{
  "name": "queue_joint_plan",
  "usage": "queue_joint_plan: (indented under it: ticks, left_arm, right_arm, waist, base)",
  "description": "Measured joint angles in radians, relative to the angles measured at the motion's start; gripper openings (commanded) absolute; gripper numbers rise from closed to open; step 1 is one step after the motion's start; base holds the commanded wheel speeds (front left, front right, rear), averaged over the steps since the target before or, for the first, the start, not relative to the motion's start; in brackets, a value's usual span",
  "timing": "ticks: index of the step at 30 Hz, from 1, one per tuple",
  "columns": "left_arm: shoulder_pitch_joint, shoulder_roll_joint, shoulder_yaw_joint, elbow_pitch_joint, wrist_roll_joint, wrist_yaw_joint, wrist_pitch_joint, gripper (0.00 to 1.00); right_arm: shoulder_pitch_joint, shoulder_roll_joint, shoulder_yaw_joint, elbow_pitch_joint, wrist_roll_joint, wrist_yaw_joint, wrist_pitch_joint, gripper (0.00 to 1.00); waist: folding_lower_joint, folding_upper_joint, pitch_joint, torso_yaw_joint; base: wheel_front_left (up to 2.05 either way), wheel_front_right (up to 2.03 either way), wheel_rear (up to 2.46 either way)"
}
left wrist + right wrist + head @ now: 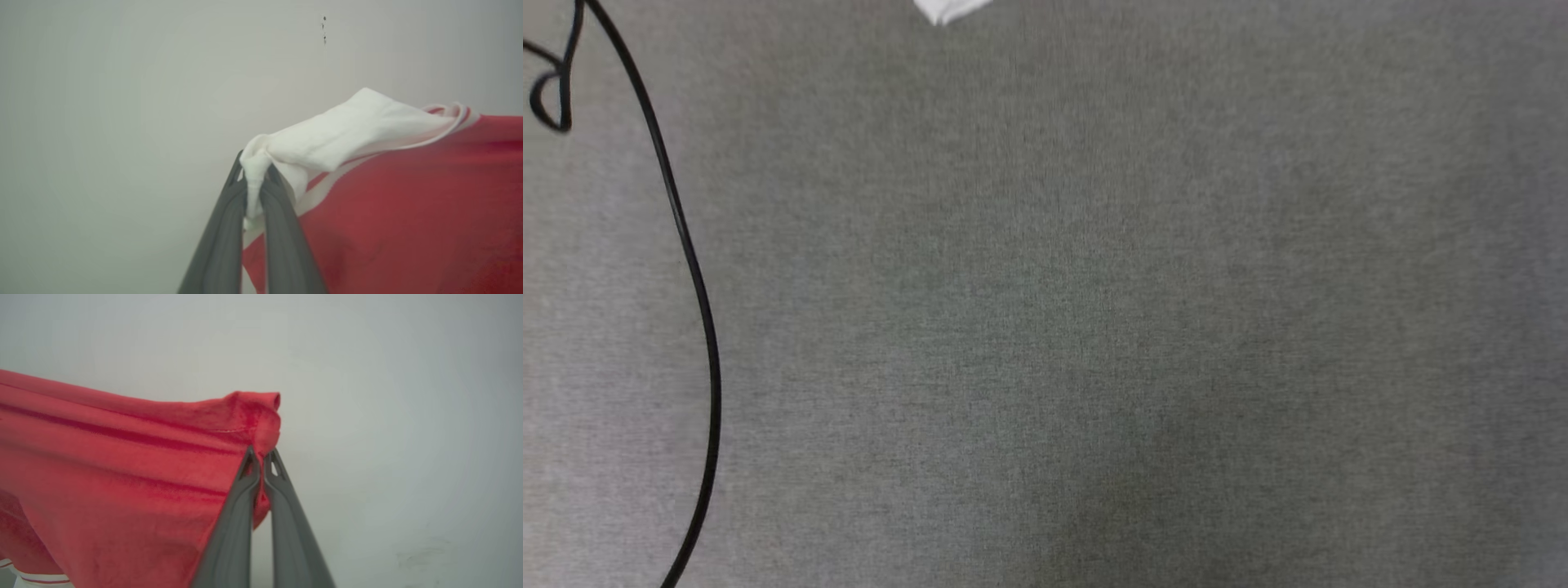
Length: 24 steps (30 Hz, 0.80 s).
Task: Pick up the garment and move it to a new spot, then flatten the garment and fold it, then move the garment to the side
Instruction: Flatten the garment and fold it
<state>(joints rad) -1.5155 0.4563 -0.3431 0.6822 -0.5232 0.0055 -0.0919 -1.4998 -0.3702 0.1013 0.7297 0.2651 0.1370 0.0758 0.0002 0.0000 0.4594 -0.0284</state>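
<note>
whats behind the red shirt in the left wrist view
Past the bright red thin-fabric shirt with white sleeve shows a plain pale backdrop with small dark specks. Anything directly behind the cloth is covered.

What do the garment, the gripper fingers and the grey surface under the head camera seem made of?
The garment: thin, soft, knit-looking cloth, matte; it bunches and drapes where the left gripper and right gripper pinch it. Their fingers: dark grey, smooth, likely moulded plastic, possibly rubber. The grey surface: matte, fine woven grain, probably fabric.
</note>
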Motion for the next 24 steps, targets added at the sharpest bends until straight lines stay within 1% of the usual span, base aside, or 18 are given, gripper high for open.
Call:
queue_joint_plan:
  ticks: [6,11,14,16,18,24]
  left_arm:
    - [-0.049,-0.017,0.001,0.099,-0.007,-0.015,-0.025,0.0]
    - [-0.05,-0.038,0.003,0.182,-0.028,-0.041,-0.046,0.0]
    - [-0.028,-0.056,0.005,0.231,-0.049,-0.061,-0.062,0.0]
    - [0.003,-0.067,0.008,0.264,-0.068,-0.077,-0.072,0.0]
    - [0.048,-0.083,0.016,0.299,-0.092,-0.092,-0.076,0.0]
    - [0.26,-0.101,0.002,0.36,-0.136,-0.126,-0.104,0.0]
  right_arm:
    - [-0.038,0.032,0.018,0.069,-0.011,0.0,-0.039,0.0]
    - [-0.044,0.048,0.055,0.128,0.005,-0.001,-0.062,0.0]
    - [-0.04,0.054,0.09,0.162,0.027,-0.004,-0.077,0.0]
    - [-0.028,0.055,0.114,0.179,0.06,-0.004,-0.087,0.0]
    - [0.01,0.051,0.165,0.191,0.072,-0.005,-0.089,0.0]
    - [0.207,0.041,0.27,0.202,0.175,-0.005,-0.115,0.0]
  waist:
    - [0.0001,0.0,0.105,0.005]
    - [0.0001,0.0,0.174,0.012]
    - [0.0001,0.0,0.198,0.02]
    - [0.0001,0.0,0.201,0.027]
    - [0.0,0.0,0.193,0.031]
    - [-0.0001,0.0,0.129,0.035]
  base:
    - [0.0,0.0,0.0]
    - [0.0,0.0,0.0]
    - [0.0,0.0,0.0]
    - [0.0,0.0,0.0]
    - [0.0,0.0,0.0]
    - [0.0,0.0,0.0]
